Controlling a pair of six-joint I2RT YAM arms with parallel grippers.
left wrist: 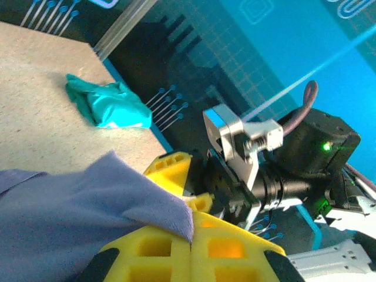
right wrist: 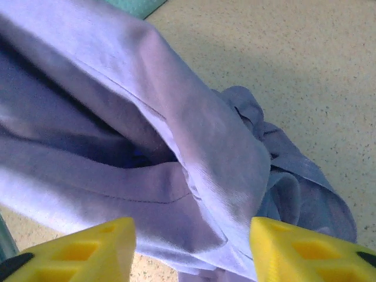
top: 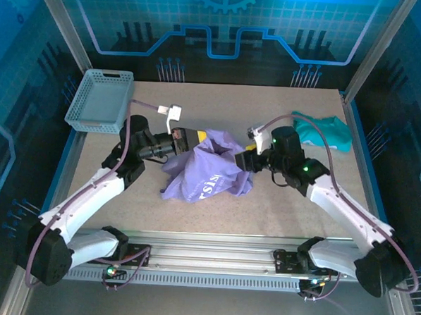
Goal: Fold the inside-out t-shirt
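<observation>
Top external view: where is the shirt, and who has it?

The inside-out t-shirt (top: 206,173) is bunched between my two hands, its lower part heaped on the tabletop (top: 279,203) below them. My left hand (left wrist: 191,238) is pinched tight on one edge of it. My right hand (right wrist: 192,247) stands wide, with a fold lying between its fingers but nothing gripped.

So what could go wrong?

One hand carries everything. If I pull my left hand away, the thin cloth may slide out of that small pinch, or drag as a crumpled lump instead of spreading. If my right hand closes where it is, I judge it would catch several layers at once and lock the tangle in.

Anything nearby?

The teal garment (top: 326,131) lies beyond my right hand, apart from the shirt. A wide sweep that way could snag it.
</observation>
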